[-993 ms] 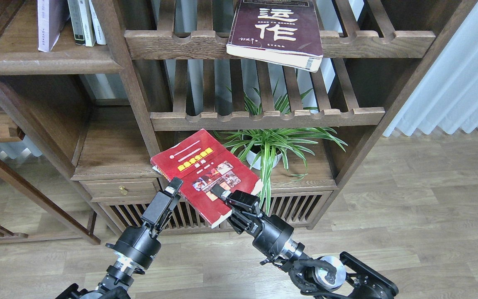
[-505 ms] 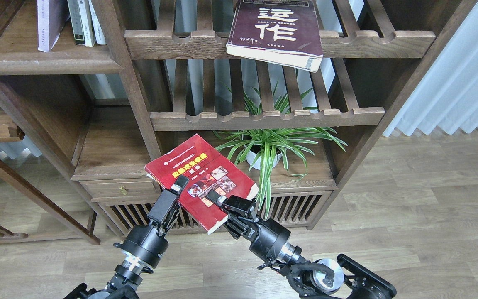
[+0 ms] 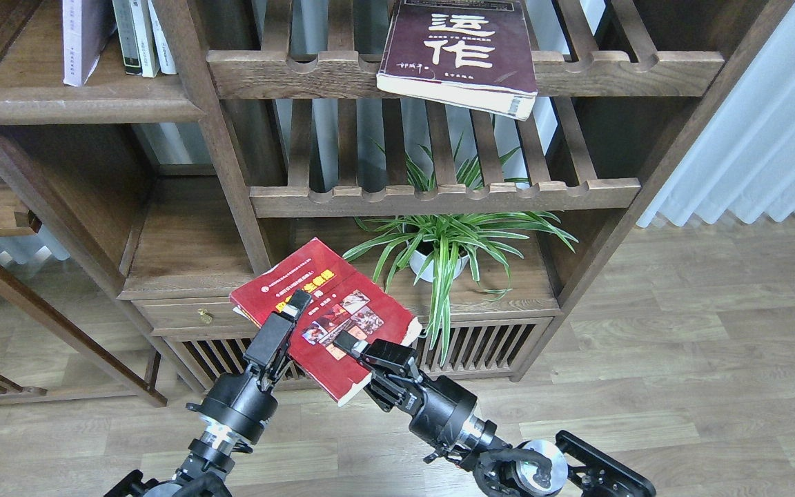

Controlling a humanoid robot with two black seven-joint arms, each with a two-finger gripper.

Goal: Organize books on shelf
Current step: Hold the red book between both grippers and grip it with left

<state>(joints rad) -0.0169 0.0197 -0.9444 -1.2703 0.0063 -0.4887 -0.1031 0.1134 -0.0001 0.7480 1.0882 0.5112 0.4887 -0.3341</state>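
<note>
The red book (image 3: 321, 307) with yellow title and photos hangs tilted in front of the low cabinet. My right gripper (image 3: 350, 348) is shut on its near right edge, one finger on the cover. My left gripper (image 3: 288, 319) reaches over the book's left edge with one finger lying on the cover; its other finger is hidden. The thick maroon book (image 3: 459, 52) lies flat on the upper slatted rack, overhanging its front rail. The pale lavender-white book (image 3: 83, 41) stands upright on the solid dark-brown shelf (image 3: 80, 107) at the upper left.
Thin white and grey-spined books (image 3: 142, 38) stand right of the lavender one. A potted spider plant (image 3: 442, 252) sits on the cabinet top just right of the red book. A second slatted rack (image 3: 446, 197) runs above it. A white curtain (image 3: 763, 138) hangs at right.
My right gripper has carried the red book down and to the left. The book's left edge has slid under my left gripper's finger, which has barely moved.
</note>
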